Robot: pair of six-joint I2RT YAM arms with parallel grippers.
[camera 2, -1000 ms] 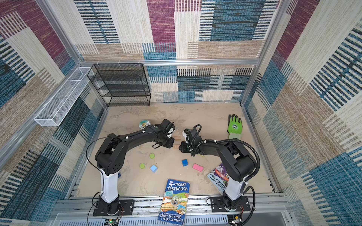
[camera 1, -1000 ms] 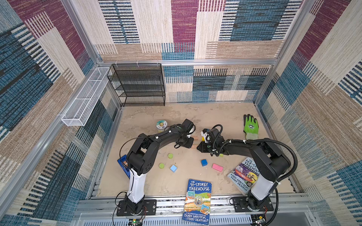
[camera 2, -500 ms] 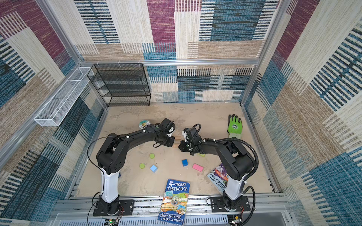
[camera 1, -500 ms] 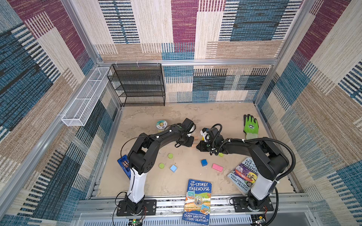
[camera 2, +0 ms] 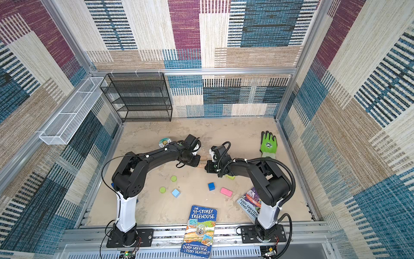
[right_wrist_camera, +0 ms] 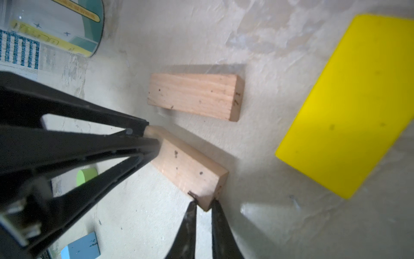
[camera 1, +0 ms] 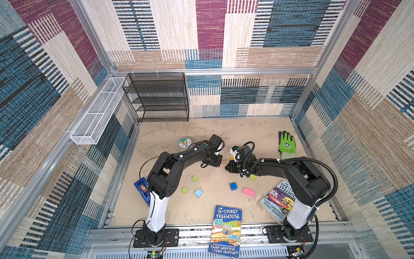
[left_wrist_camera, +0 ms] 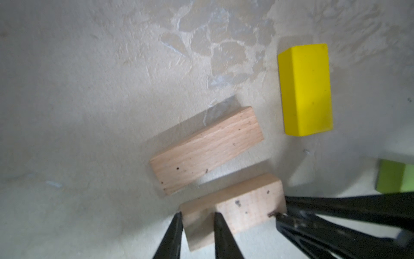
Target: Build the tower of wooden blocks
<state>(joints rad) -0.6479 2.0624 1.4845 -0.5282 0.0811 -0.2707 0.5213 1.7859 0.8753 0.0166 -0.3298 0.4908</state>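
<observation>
You have both arms on one piece, the plain tan wooden bar (left_wrist_camera: pixel 246 206), which lies near the middle of the sandy surface (camera 1: pixel 190 213). Your left claw (left_wrist_camera: pixel 197 215) is pinched together on one end of it. Your right claw (right_wrist_camera: pixel 203 204) nips the opposite end by the tips only, at a corner. I judge the two-ended hold is there to steer the bar, since a grip at each end lets you turn it square without it pivoting away. Whether it is lifted clear of the surface, I cannot tell.

The second tan wooden bar (left_wrist_camera: pixel 206 150) lies loose just beside it at 12 o'clock, apart and slightly skewed, so the pair looks meant as a parallel base. The yellow oblong block (left_wrist_camera: pixel 305 89) waits near at 2 o'clock.

No tower stands yet. The two lime round pieces (camera 1: pixel 195 178), the light-blue cube (camera 1: pixel 198 192), the dark-blue cube (camera 1: pixel 233 186) and the pink oblong (camera 1: pixel 248 192) lie singly between 7 and 4 o'clock of the bars, and the lime oblong (camera 1: pixel 253 177) sits half under your right arm.

That corner grip is thin, so expect slip if you twist hard.
</observation>
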